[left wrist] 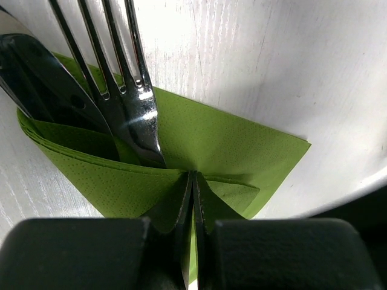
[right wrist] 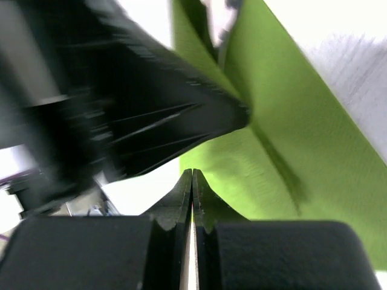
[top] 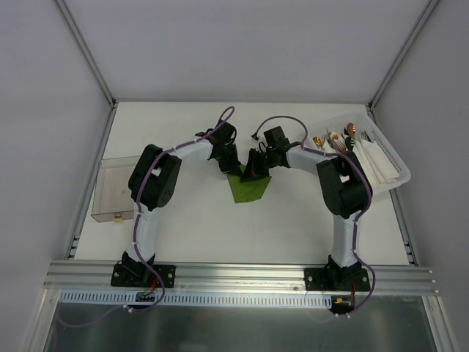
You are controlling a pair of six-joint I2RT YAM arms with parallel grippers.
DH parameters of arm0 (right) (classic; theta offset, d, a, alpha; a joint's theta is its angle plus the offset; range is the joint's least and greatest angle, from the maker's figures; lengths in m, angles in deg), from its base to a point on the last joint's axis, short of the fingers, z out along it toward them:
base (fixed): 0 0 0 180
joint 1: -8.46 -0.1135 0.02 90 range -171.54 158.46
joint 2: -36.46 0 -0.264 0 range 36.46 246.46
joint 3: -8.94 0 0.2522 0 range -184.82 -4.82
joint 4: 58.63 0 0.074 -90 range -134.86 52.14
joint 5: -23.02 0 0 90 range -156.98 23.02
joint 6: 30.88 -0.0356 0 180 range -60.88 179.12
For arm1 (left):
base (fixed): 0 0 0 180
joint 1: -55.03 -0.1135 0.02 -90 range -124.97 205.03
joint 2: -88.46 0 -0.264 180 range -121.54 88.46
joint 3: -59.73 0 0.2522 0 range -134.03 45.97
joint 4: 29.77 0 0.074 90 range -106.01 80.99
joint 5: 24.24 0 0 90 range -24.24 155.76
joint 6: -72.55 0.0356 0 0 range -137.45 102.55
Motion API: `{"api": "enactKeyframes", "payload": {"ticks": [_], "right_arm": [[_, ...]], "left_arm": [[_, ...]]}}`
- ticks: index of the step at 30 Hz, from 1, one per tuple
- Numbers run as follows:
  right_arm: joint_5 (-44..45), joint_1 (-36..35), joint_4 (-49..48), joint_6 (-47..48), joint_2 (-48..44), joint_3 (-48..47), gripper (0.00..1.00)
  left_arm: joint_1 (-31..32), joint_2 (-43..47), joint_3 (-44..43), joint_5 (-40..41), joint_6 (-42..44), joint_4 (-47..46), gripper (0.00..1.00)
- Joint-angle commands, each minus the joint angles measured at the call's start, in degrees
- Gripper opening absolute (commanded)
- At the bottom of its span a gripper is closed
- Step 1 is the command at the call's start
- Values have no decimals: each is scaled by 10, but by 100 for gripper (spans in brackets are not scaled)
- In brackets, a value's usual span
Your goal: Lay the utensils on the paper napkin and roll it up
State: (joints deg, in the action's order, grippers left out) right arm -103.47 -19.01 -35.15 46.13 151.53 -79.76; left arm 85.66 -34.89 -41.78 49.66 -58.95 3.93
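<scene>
Your left gripper is clenched on the paper napkin, well left of the white basket, the utensils tucked in its fold; your right gripper is pinched shut beside it.

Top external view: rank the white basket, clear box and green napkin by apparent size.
1. white basket: largest
2. clear box: somewhat smaller
3. green napkin: clearly smallest, though its upper part is covered, so its full size is unsure
</scene>
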Motion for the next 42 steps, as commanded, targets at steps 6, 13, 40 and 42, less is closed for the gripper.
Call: {"api": "enactKeyframes", "payload": {"ticks": [6, 13, 40, 42], "right_arm": [[18, -16, -4, 15, 55, 10, 0], [46, -18, 21, 6, 46, 18, 0], [41, -21, 71, -27, 40, 24, 0], [40, -21, 71, -26, 38, 24, 0]], "left_arm": [[-5, -14, -3, -2, 55, 56, 0], [-6, 53, 26, -13, 60, 23, 8], [8, 31, 32, -11, 18, 33, 3], [7, 20, 30, -4, 18, 44, 0]]}}
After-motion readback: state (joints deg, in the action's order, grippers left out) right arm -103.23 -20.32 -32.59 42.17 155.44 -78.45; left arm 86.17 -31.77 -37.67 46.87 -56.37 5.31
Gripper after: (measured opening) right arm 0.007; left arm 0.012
